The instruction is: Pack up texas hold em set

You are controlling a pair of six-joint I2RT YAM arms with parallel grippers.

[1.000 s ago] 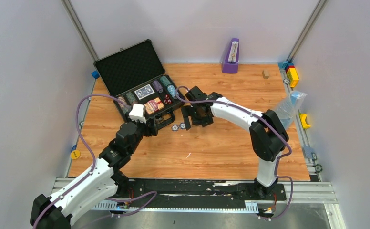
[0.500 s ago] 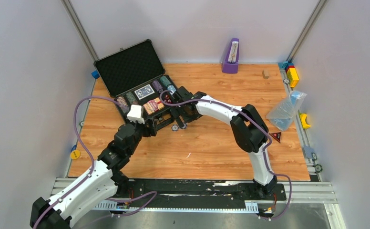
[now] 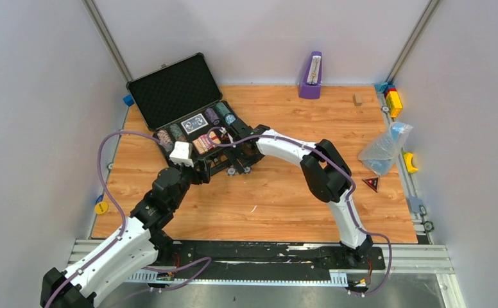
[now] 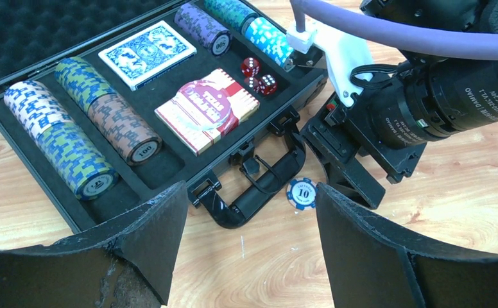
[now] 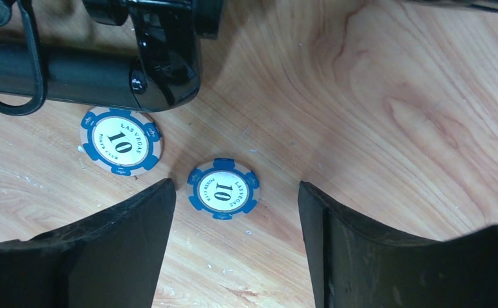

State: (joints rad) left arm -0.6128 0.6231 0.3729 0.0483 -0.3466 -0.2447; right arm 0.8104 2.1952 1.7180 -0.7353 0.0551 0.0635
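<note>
The left gripper [image 4: 249, 192] hovers well above the wooden table [image 3: 285, 192], just in front of the briefcase [image 3: 172, 93]. Its jaws stand wide apart and hold nothing. Beyond its fingers the black handle [image 4: 259, 192] of the case lies flat on the wood. A blue-and-white chip [image 4: 301, 193] marked 10 lies just beside the handle.

The right gripper [image 5: 235, 191] is down at the same place, close to the front right corner of the case. It is open. In the right wrist view a second chip [image 5: 223, 188] marked 10 lies on the table between its two fingers and does not touch them. The first chip lies outside the jaws, near the handle.

The case lies open at the far left of the table, its lid up. In its tray lie the striped chip rolls [image 4: 73, 151], a blue card deck [image 4: 147, 54], a red card deck [image 4: 206, 109] and red dice [image 4: 259, 74].

At the far edge stands a purple metronome [image 3: 310, 76].
</note>
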